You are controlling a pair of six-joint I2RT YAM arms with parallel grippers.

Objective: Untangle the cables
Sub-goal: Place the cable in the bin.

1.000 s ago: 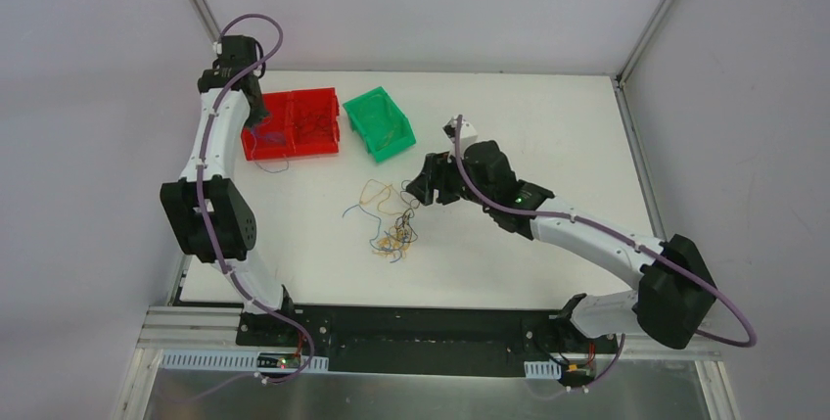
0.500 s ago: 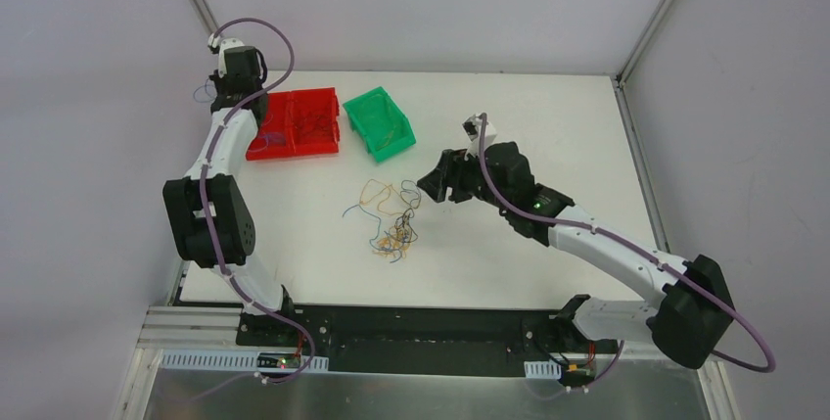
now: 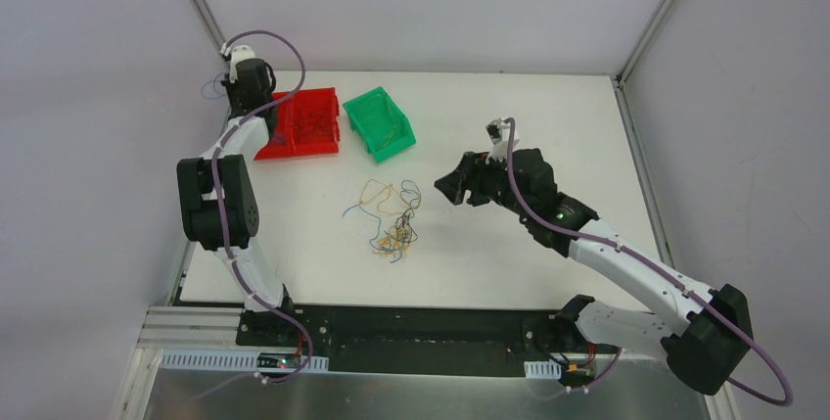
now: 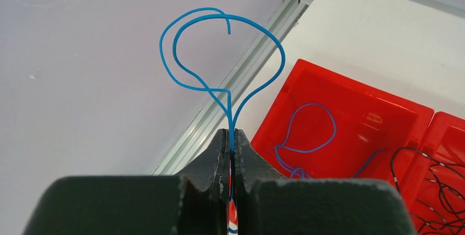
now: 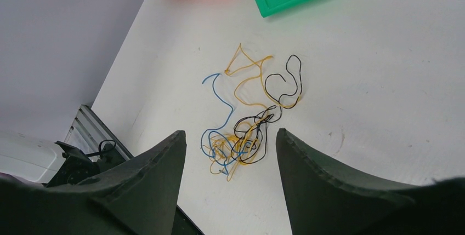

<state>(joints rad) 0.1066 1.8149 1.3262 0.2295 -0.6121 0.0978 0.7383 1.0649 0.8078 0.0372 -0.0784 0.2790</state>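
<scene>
Pinching one blue wire tight in my left gripper, loop sticking out past the tips, red bin just to its right, while my right gripper hangs open and empty, the tangle on the table ahead.

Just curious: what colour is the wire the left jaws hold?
The wire is blue; clearest in the left wrist view.
</scene>
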